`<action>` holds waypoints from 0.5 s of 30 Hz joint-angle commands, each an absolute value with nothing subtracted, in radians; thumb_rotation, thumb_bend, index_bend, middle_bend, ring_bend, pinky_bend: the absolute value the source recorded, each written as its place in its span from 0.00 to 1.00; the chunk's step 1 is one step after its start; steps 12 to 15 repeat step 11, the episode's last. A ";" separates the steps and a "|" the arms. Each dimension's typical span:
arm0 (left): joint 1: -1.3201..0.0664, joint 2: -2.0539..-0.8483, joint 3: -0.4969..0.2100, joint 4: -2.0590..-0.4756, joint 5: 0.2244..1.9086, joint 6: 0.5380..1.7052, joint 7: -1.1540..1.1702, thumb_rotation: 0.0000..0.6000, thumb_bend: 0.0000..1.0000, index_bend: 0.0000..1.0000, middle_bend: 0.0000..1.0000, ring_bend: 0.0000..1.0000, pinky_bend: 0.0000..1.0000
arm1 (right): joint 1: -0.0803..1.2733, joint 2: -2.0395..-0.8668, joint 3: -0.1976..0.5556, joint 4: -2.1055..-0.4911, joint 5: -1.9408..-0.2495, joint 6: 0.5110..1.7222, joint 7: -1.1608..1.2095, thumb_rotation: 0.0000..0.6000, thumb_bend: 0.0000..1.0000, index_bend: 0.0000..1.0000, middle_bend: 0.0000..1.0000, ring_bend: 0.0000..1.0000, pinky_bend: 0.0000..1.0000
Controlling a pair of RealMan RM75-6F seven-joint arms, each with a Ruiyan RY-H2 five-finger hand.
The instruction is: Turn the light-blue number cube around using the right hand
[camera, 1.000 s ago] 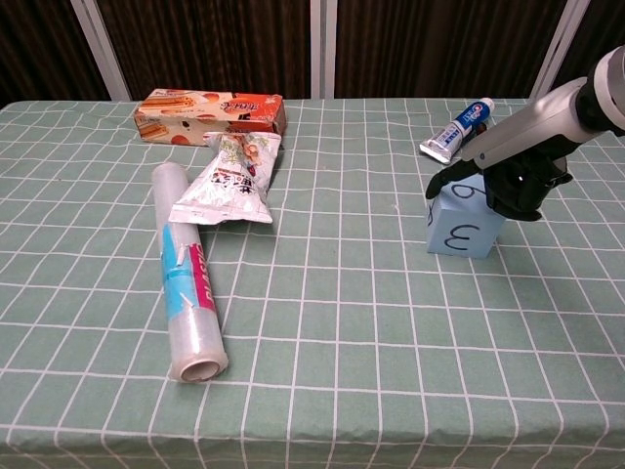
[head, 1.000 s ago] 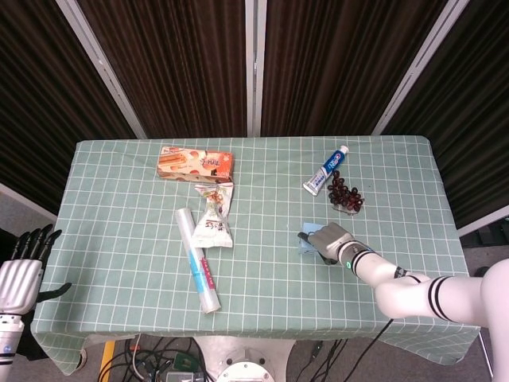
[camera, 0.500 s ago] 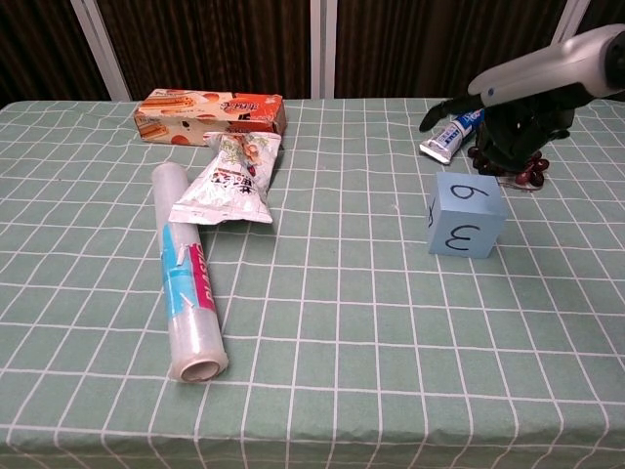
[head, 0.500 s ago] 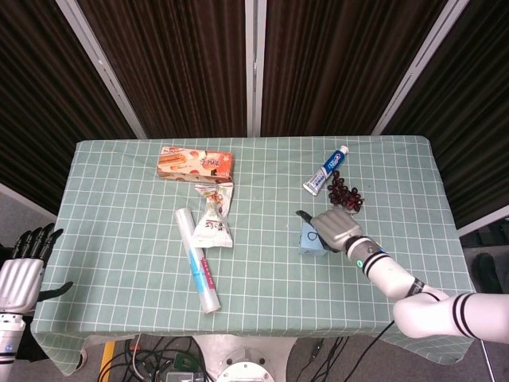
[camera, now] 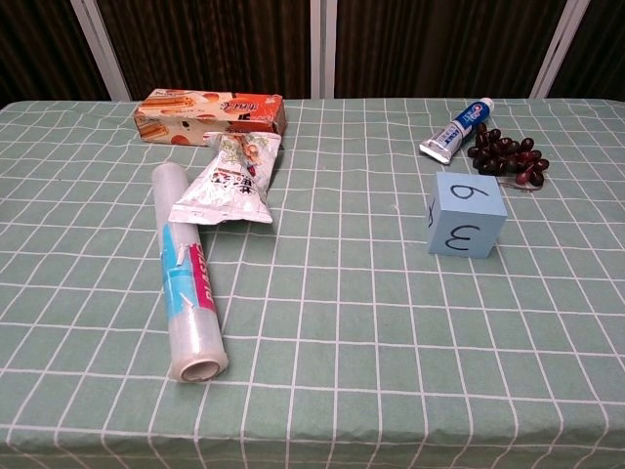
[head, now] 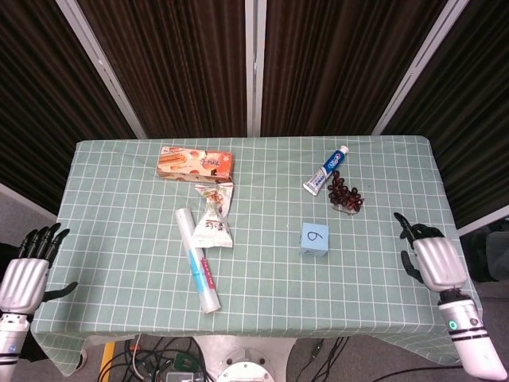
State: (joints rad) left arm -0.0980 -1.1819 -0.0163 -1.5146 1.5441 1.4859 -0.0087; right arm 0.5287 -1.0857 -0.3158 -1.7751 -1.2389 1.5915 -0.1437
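Note:
The light-blue number cube [head: 314, 239] [camera: 465, 215] stands alone on the green checked cloth, right of centre. Its top face reads 6 or 9 and its front face reads 3. My right hand [head: 430, 259] hovers just inside the table's right edge, well clear of the cube, with fingers apart and nothing in it. My left hand [head: 24, 273] hangs beyond the left edge, fingers spread and empty. Neither hand appears in the chest view.
A toothpaste tube [head: 326, 169] and a bunch of dark grapes [head: 345, 196] lie behind the cube. A snack bag [head: 214, 216], a roll of film [head: 197, 259] and a biscuit box [head: 195, 165] lie to the left.
My right hand has let go of the cube and pulled back to the right, near the table edge. The cube stays put, showing 3 in front.

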 commanded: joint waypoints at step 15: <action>-0.088 -1.196 -0.010 -1.520 1.567 1.517 0.011 1.00 0.00 0.07 0.00 0.00 0.00 | 0.185 -1.251 -0.247 -1.467 -1.410 1.763 0.000 0.98 0.08 0.00 0.00 0.00 0.00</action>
